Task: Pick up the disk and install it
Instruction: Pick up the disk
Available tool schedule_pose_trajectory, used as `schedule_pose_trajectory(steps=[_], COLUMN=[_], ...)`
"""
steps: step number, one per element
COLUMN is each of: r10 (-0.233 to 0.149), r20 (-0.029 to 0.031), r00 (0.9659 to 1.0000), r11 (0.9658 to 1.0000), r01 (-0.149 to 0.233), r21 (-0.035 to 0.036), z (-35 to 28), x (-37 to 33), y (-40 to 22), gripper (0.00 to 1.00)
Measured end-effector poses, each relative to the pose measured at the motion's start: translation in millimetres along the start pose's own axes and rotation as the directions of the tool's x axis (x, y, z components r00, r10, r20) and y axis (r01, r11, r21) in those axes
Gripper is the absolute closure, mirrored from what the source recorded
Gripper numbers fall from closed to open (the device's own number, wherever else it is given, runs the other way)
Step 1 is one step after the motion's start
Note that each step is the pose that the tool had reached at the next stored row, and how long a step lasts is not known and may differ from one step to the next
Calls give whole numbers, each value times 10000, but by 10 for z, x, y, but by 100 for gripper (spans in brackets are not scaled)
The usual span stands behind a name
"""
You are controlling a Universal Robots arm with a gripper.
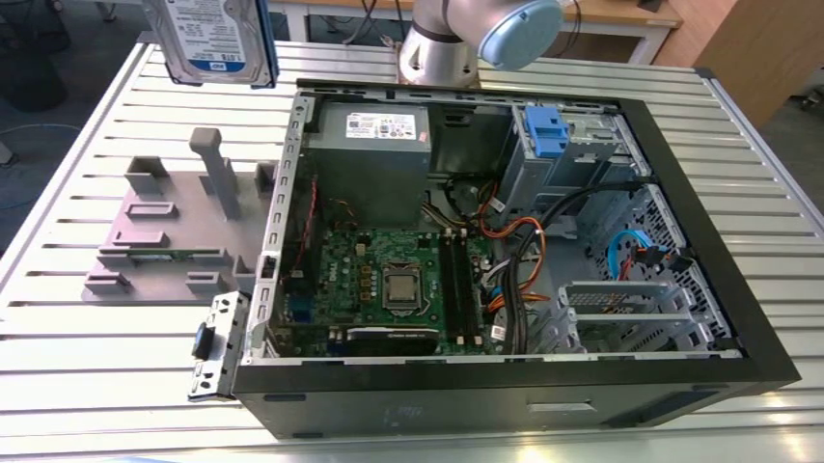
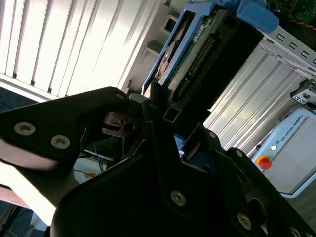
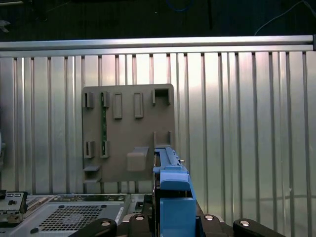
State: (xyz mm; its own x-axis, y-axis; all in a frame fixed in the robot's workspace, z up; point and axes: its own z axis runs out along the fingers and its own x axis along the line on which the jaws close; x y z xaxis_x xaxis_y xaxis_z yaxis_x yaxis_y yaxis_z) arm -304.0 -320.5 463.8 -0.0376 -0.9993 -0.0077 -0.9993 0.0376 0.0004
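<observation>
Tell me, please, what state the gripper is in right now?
Gripper: closed on the disk, holding it in the air.

Disk (image 1: 212,39) above table (image 1: 773,193); stand (image 1: 174,227) beside case (image 1: 515,384).

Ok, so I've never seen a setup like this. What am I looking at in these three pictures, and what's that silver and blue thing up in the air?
This is one robot arm working over a slatted metal table. The exterior view comes from a camera off the arm. Both wrist views come from cameras riding on the arm near its gripper. On the table sit an open computer case, its motherboard showing, and beside it a grey plastic stand with upright posts. The thing in the air is the disk, a hard drive in a blue carrier. The second wrist view shows the black gripper clamped on it.
</observation>
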Motion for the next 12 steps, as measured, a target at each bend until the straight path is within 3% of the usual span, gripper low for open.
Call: schedule_pose_trajectory(steps=[12], r10=[0], r20=[-3], r00=[10000], r11=[10000], r01=[0], r21=[1], z=[1], x=[-2], y=[-48], gripper=[64])
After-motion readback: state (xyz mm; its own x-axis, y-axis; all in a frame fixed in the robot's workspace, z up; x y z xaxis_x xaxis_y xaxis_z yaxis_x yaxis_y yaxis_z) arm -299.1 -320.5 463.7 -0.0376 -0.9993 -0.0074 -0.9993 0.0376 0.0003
